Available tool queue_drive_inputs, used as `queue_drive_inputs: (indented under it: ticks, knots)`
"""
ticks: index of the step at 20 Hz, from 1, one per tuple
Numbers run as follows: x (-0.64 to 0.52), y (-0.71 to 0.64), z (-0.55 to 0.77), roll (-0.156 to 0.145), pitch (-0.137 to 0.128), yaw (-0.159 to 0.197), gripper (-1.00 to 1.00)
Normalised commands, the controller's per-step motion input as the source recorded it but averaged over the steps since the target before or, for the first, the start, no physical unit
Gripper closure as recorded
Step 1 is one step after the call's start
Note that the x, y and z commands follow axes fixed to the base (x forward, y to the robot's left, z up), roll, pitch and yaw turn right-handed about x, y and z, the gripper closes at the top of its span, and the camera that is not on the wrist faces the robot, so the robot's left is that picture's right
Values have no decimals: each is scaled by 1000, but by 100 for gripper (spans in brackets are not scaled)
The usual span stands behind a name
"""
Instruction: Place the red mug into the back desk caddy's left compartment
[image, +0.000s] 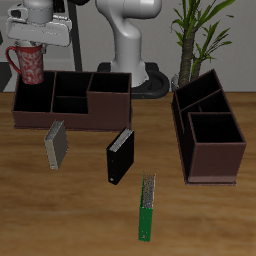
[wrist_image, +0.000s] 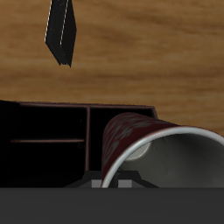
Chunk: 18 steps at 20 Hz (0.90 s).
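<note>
My gripper (image: 31, 46) is shut on the rim of the red mug (image: 29, 64) and holds it upright in the air. The mug hangs over the back edge of the left compartment (image: 32, 101), the large low-walled end section of the back desk caddy (image: 70, 118). The mug's base is about level with the caddy's wall top. In the wrist view the speckled red mug (wrist_image: 131, 138) shows its grey-white inside, with the caddy's black sections (wrist_image: 44, 127) beside and beneath it. My fingertips are mostly hidden by the mug.
A grey book (image: 56, 145), a black book (image: 120, 155) and a green book (image: 148, 208) lie in front of the caddy. A second dark brown caddy (image: 210, 150) stands end-on beside them. A plant (image: 195, 40) and the robot's base (image: 130, 55) are at the back.
</note>
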Motion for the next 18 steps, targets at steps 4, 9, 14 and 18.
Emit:
queue_drive_inputs:
  ticks: [4,9,14,18]
  knots:
    - [113,-76,-152,-39,23,-23,100]
    - [8,58,-264,-82,1,-11,100]
    - [67,-48,-322,-34,34,-57,100]
    - [61,-70,-206,-66,27,-28,100]
